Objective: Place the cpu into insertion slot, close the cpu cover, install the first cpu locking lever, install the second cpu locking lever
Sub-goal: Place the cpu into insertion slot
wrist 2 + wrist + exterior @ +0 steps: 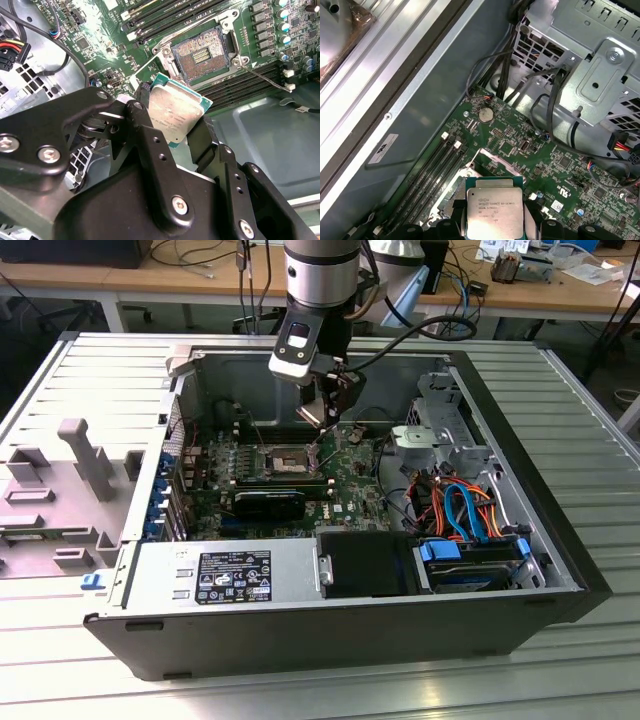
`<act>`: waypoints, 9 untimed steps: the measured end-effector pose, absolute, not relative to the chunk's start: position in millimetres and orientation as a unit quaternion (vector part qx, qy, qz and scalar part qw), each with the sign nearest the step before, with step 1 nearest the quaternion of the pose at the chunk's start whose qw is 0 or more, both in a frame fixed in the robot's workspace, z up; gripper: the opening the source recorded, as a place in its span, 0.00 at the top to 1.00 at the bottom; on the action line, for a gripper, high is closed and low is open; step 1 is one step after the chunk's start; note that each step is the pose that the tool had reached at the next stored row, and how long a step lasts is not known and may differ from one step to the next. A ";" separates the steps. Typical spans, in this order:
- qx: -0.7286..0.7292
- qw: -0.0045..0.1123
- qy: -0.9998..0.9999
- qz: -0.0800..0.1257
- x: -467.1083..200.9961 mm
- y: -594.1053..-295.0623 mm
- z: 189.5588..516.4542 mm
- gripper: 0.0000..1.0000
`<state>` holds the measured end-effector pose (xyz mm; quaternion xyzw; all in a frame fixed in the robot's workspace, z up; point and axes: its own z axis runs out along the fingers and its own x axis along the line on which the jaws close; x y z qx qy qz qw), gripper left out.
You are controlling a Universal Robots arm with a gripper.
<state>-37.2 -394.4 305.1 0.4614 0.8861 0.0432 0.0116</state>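
Inside the open computer case [300,640], near the bare insertion slot [202,52], gripper [172,125] clamped the cpu [175,112] by opposite edges, held tilted above the green motherboard [100,30].

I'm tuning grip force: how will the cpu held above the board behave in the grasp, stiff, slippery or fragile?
Probably stiff: the cpu looks like a flat metal-topped plate, unbent in the tool's grip. Likely slippery, as it is pinched by its thin edges and sits tilted. Its thin green rim may chip under hard squeezing.
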 end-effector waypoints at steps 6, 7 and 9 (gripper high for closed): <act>0.465 0.012 0.884 0.043 -37.2 -394.4 305.1 0.46; 0.466 0.012 0.884 0.043 -37.2 -394.4 305.1 0.46; 0.467 0.012 0.883 0.043 -37.2 -394.4 305.1 0.46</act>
